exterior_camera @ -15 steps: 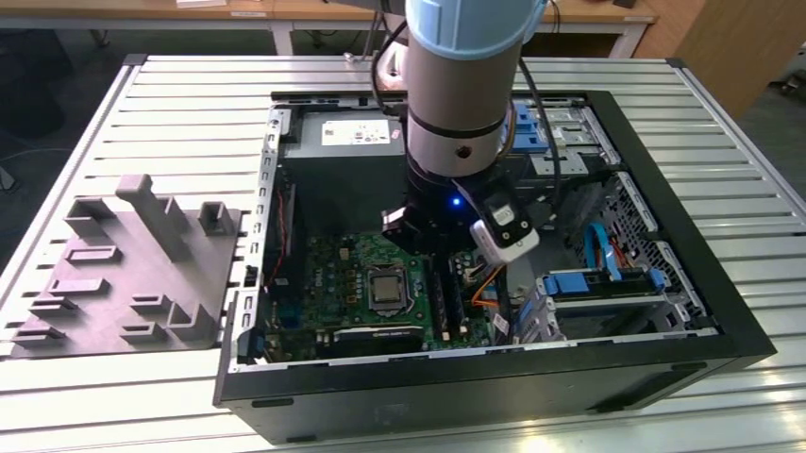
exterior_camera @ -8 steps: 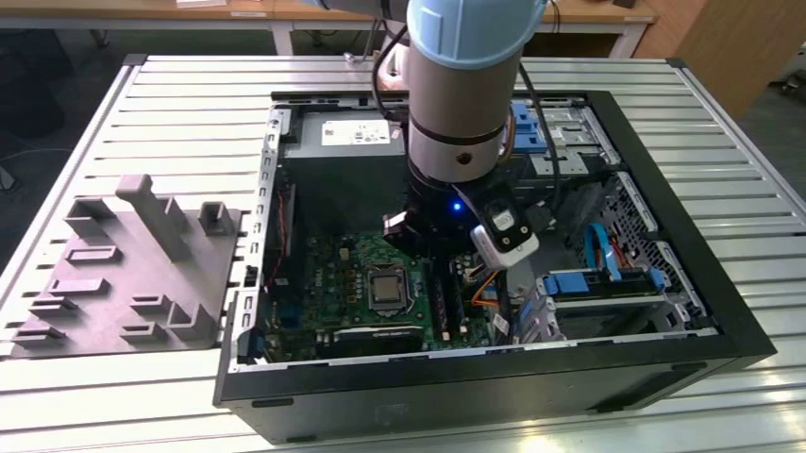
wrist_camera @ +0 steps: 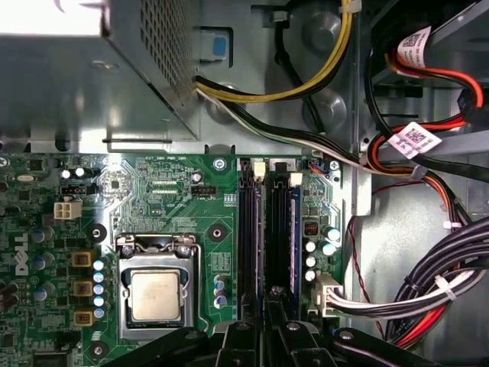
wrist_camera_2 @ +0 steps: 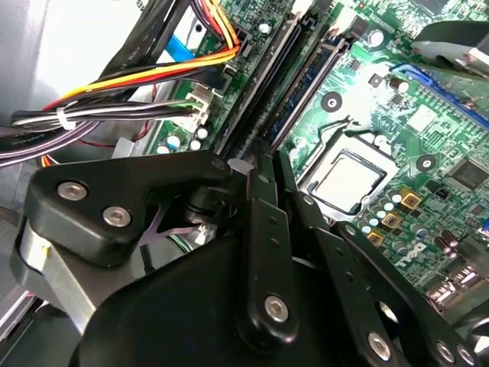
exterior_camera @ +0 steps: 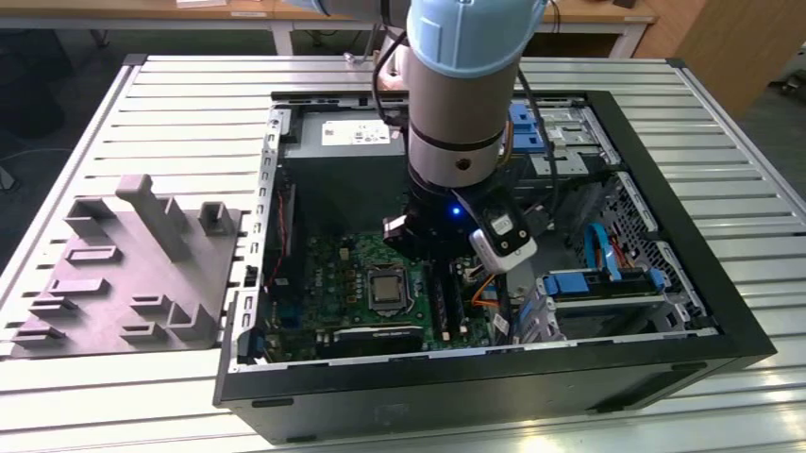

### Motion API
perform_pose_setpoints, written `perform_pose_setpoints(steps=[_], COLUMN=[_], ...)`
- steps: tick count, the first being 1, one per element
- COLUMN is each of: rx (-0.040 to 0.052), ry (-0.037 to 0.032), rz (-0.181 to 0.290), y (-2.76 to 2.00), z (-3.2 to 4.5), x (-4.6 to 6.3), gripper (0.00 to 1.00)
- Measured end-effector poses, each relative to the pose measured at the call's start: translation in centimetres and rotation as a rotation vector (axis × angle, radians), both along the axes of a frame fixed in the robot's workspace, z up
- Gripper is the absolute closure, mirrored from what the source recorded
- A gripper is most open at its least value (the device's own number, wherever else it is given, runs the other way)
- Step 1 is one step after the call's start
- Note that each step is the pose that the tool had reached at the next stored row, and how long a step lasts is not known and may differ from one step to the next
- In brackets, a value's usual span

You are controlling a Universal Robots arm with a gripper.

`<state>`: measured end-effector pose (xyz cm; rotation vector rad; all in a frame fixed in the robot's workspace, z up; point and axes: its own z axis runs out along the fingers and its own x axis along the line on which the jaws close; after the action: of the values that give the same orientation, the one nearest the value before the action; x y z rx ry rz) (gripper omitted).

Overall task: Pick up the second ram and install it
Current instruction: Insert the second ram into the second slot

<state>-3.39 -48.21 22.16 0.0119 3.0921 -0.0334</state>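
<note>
My gripper (exterior_camera: 428,251) is deep inside the open computer case (exterior_camera: 705,326), right over the long black memory slots of the green motherboard (wrist_camera: 168,191). In both wrist views its black fingers (wrist_camera_2: 261,199) are drawn close together. The second ram (wrist_camera: 280,245) is a thin dark board with a bluish edge, and it stands on edge along one slot, with its near end running in between the fingertips. In the second wrist view the ram (wrist_camera_2: 306,86) runs away from the gripper (wrist_camera_2: 267,160). The slot beside it (wrist_camera: 247,245) looks dark and bare. The ram's seating depth is hidden.
The silver processor (wrist_camera: 155,294) sits beside the slots. Bundled cables (wrist_camera: 428,298) crowd the other side, and the metal power supply (wrist_camera: 92,69) lies beyond the slots' far end. A grey moulded fixture (exterior_camera: 126,274) lies on the slatted table at the exterior view's left.
</note>
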Motion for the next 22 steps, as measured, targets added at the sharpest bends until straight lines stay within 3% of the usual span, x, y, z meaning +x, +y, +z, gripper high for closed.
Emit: perform_pose_setpoints(steps=[6, 15, 17, 22], rx=[0.0001, -0.0001, -0.0002, -0.0001], ry=[0.0000, 0.0000, 0.0001, 0.0001], rz=[0.000, 0.000, 0.000, 0.000], y=[0.00, 0.00, 0.00, 0.00], z=[-0.57, -0.63, -0.64, -0.67], x=[0.00, 0.00, 0.00, 0.00], gripper=[0.81, 0.81, 0.89, 0.89])
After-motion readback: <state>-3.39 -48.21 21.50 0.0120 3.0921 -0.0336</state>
